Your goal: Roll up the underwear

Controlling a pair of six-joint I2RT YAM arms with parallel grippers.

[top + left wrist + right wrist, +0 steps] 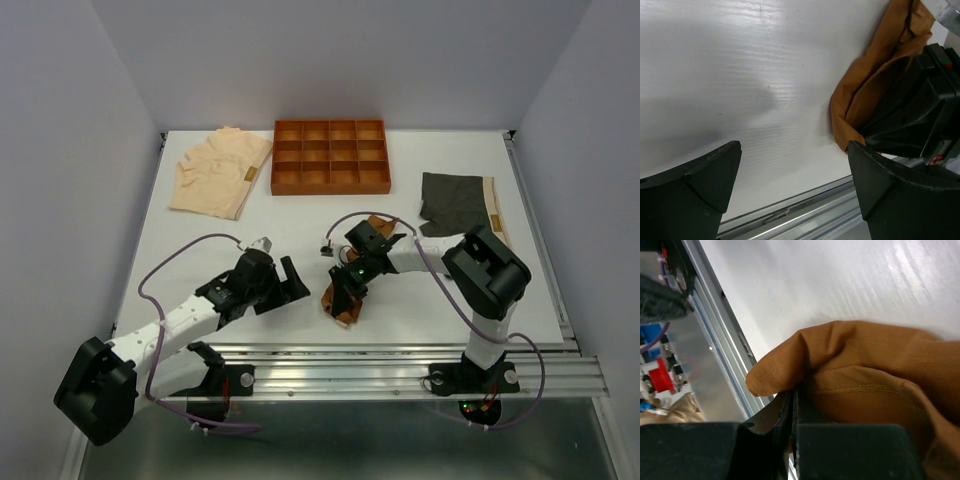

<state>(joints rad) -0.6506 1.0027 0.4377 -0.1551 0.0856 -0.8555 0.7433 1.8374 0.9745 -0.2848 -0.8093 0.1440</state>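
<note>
- Top: rust-brown brief (346, 316) lay at the near edge of the table (300, 215), under the right gripper (343, 293).
- Left wrist: left gripper (795, 167) gaped empty, just beside it.
- Right wrist: right gripper clamped the bunched edge; soft, light, likely floppy, so the edge suits holding.

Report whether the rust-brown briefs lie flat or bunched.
Bunched: the rust-brown briefs fold over themselves, an edge pinched between the shut right fingers.
</note>
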